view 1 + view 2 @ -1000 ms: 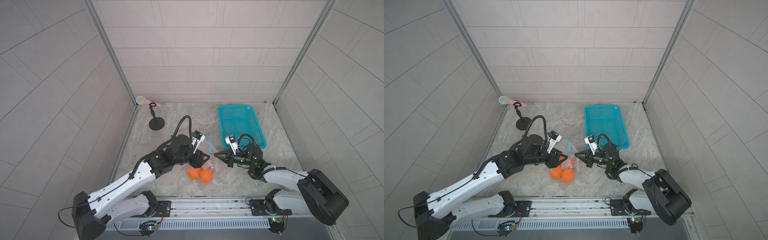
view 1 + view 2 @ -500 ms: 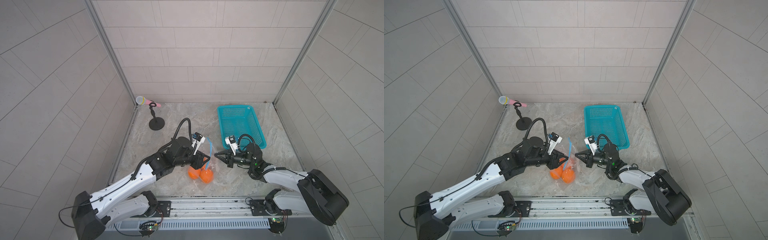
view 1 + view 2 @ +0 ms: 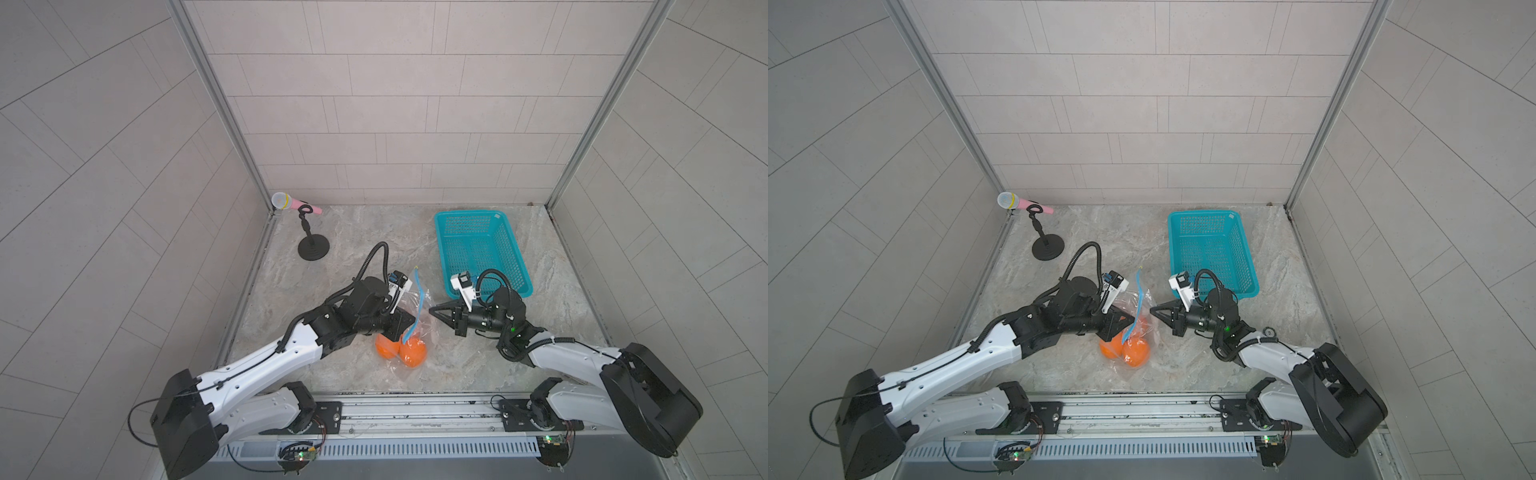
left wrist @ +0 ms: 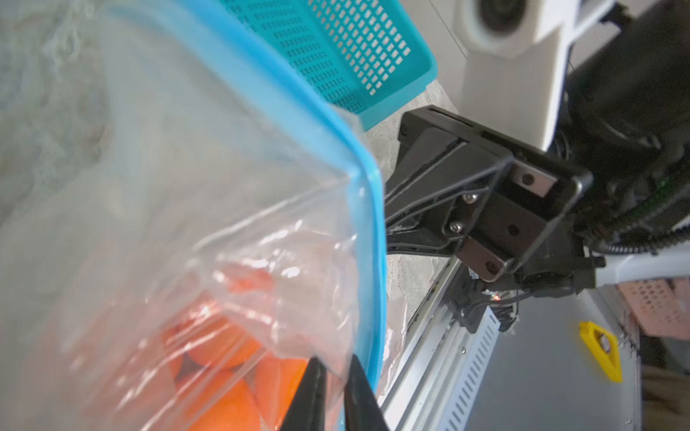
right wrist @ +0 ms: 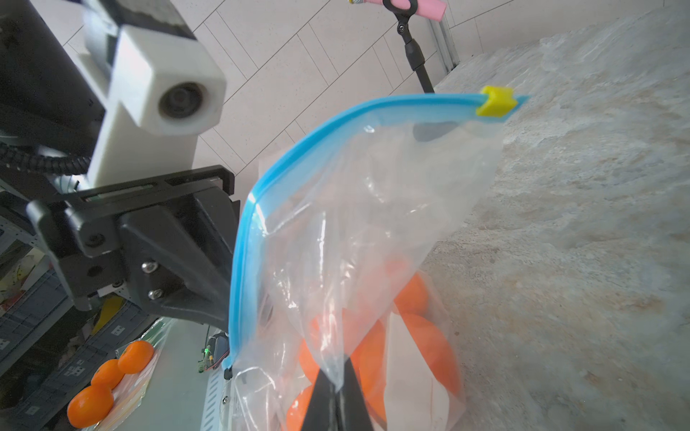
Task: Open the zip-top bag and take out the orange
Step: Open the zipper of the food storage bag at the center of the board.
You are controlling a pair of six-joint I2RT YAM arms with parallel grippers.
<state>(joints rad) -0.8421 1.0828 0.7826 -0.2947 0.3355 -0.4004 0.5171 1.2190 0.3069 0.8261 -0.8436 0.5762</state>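
zip-top bag point(image 3: 415, 316) pinched: left fingers point(image 4: 313, 395), right fingers point(image 5: 321, 403) | basket point(image 3: 469, 214) near

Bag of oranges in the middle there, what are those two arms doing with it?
Two robot arms are working on a clear zip-top bag holding oranges. The left hand pinches the plastic beside the blue zip strip, and the right hand pinches the bag's opposite side. The bag stands up between them on the table, oranges still inside. Whether the zip is open yet isn't clear.
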